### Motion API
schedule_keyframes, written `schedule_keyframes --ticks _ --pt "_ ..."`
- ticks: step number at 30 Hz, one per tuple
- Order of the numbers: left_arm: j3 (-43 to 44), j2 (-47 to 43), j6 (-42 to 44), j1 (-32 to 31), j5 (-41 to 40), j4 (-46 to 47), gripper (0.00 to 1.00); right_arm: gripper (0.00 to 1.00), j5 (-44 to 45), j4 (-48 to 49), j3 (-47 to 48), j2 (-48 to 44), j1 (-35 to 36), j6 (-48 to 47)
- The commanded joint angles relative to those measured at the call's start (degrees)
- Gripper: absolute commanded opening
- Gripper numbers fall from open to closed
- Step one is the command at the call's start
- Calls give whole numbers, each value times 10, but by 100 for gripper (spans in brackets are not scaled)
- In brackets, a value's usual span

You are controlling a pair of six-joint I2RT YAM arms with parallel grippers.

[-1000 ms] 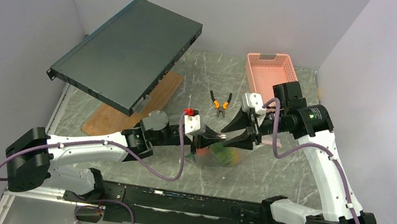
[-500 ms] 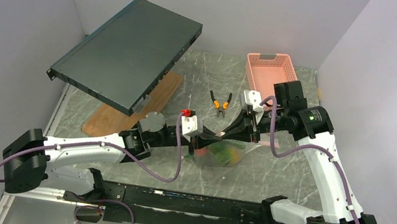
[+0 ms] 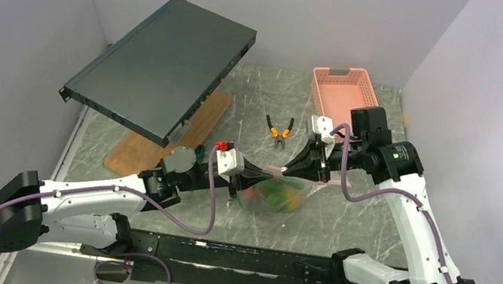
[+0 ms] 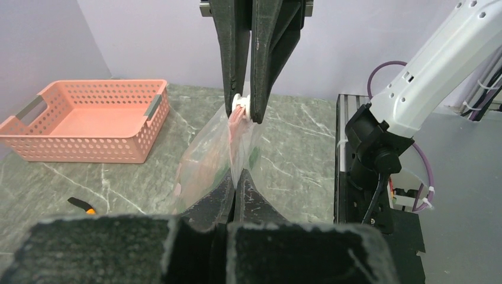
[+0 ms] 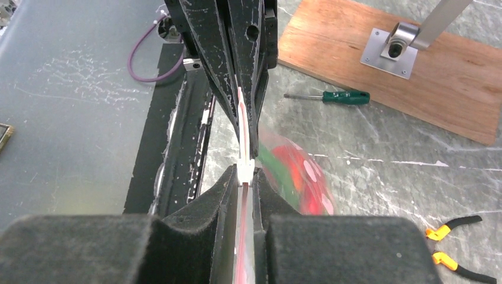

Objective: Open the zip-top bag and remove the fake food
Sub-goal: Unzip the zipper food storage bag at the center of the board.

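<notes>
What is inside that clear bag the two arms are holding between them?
Through the zip-top bag you can see green, orange and red shapes, which are the fake food. Crinkled plastic and blur hide how many pieces there are and what each one is.

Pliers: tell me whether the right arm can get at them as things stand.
Probably not yet: the right gripper is shut on the zip-top bag. The pliers lie uncovered nearby, but it must let go first.
</notes>
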Motion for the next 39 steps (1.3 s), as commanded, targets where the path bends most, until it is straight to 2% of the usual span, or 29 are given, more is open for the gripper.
schedule_keyframes --ticks 1,20,39 --pt "0 -31 4 2 -20 27 0 0 11 22 -9 -20 -13 11" --pt "-18 -75 46 4 -51 -13 0 0 8 24 -39 -45 -55 -4" --pt "-24 -129 76 26 -62 -69 0 0 -1 -30 -47 -33 -91 -78"
